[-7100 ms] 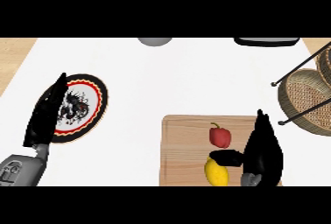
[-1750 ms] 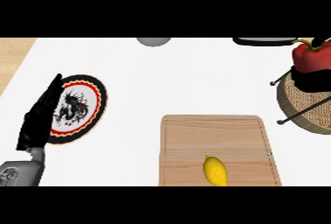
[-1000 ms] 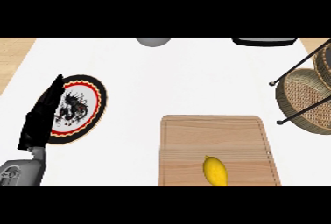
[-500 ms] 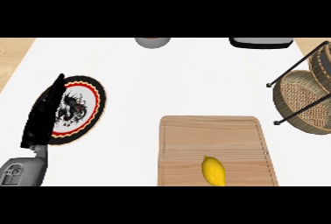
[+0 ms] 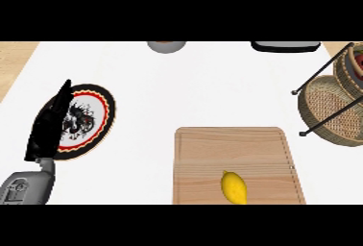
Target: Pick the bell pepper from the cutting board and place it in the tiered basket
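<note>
With the bell pepper [image 5: 359, 65] showing red in the tiered basket [image 5: 332, 106] (right hand unseen, state untellable), the straight-fingered, empty left hand [image 5: 48, 126] should rest.

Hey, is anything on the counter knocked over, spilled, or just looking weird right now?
Nothing stands out. The lemon lies on the cutting board, the tiered basket stands upright at the right edge, and the left hand rests open by the plate.

The basket [image 5: 333, 103] runs off the right edge; a red shape [image 5: 358, 62] in its upper tier is barely visible.
</note>
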`<state>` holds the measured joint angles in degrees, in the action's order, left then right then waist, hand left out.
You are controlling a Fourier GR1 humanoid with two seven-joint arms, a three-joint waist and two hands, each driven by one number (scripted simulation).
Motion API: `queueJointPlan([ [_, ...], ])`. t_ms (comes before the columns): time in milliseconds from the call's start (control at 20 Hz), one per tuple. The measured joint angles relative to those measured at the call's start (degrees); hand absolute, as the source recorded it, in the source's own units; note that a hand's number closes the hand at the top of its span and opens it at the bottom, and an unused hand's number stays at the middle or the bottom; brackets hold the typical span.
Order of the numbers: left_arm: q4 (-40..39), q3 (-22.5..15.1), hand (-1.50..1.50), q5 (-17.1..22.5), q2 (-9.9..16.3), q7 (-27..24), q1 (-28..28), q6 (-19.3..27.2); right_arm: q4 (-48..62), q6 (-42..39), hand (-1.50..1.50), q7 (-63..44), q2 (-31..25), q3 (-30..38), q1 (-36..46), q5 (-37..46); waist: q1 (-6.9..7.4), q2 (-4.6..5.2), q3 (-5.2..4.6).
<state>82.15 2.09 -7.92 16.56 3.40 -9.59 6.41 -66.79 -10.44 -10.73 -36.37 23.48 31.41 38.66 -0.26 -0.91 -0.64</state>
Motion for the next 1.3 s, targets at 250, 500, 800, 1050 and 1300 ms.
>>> queueJointPlan([
  [250,0.1,0.0,0.0,-0.5,-0.4,-0.5,0.7,-0.4,2.2,4.7,-1.5,4.2,0.3,4.3,0.4,-3.4,0.12,0.36,0.38],
  [500,0.4,0.2,0.0,-1.2,-1.0,0.0,0.5,-0.4,-0.2,5.9,-1.5,2.6,-1.1,6.9,0.5,-6.2,0.18,0.69,0.55],
  [800,1.1,1.4,0.0,-0.8,-0.5,-0.2,1.8,-1.1,-2.8,-0.7,-1.5,-3.5,-6.2,14.6,-2.7,-13.3,-0.33,0.65,0.59],
  [1050,2.2,1.5,0.0,-1.3,-0.6,0.3,2.5,-0.9,-2.1,-8.3,-1.5,-2.3,-10.6,23.2,-10.4,-20.3,-0.83,0.64,0.62],
  [1300,2.1,1.4,0.0,-1.9,-1.2,0.3,2.5,-0.7,2.7,-14.7,-1.5,6.1,-14.5,32.5,-19.0,-26.2,-0.98,0.7,0.66],
])
